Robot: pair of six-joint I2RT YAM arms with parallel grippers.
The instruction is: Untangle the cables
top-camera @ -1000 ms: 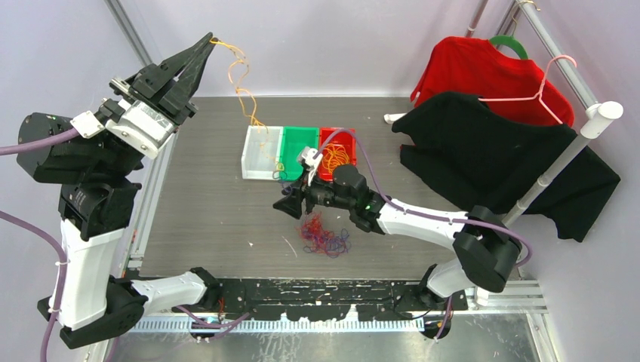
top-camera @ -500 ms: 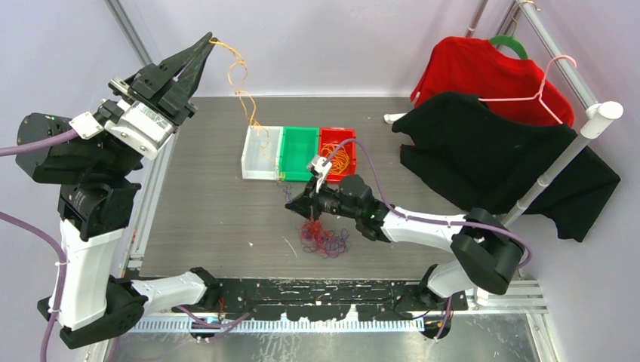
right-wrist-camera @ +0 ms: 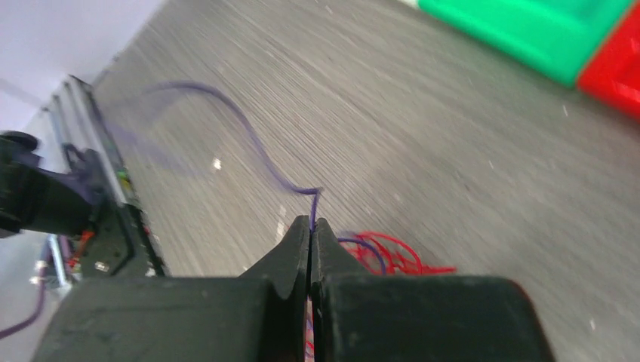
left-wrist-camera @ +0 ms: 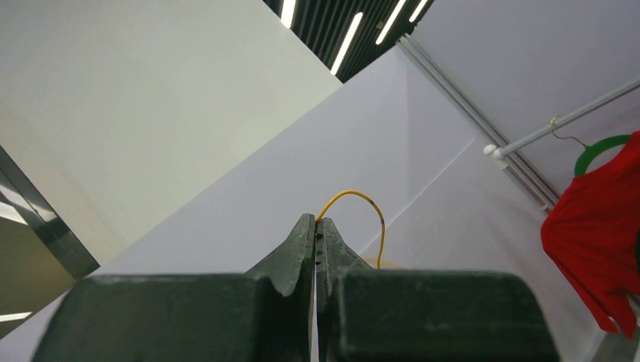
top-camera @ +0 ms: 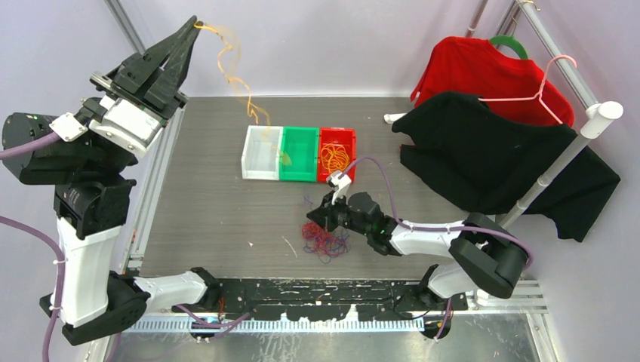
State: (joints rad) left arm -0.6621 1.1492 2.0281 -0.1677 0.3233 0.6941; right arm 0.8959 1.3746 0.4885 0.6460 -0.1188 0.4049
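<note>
Orange cable (left-wrist-camera: pixel 355 194) pinched at tips of left gripper (left-wrist-camera: pixel 317 223), purple cable (right-wrist-camera: pixel 259 156) clamped between jaws of right gripper (right-wrist-camera: pixel 311 224)

From above, the orange cable (top-camera: pixel 247 105) in the upper left is smeared, its loops uncountable. In the right wrist view the purple strand (right-wrist-camera: pixel 260 158) blurs toward the left. The right gripper (right-wrist-camera: pixel 311 224) covers most of the red and purple clump (right-wrist-camera: pixel 392 256), and the green tray (right-wrist-camera: pixel 543 30) and red tray (right-wrist-camera: pixel 623 68) run off the upper right. In the left wrist view the orange cable drops behind the left gripper (left-wrist-camera: pixel 315 226). The red garment (left-wrist-camera: pixel 596 226) is cropped at the right edge.
</note>
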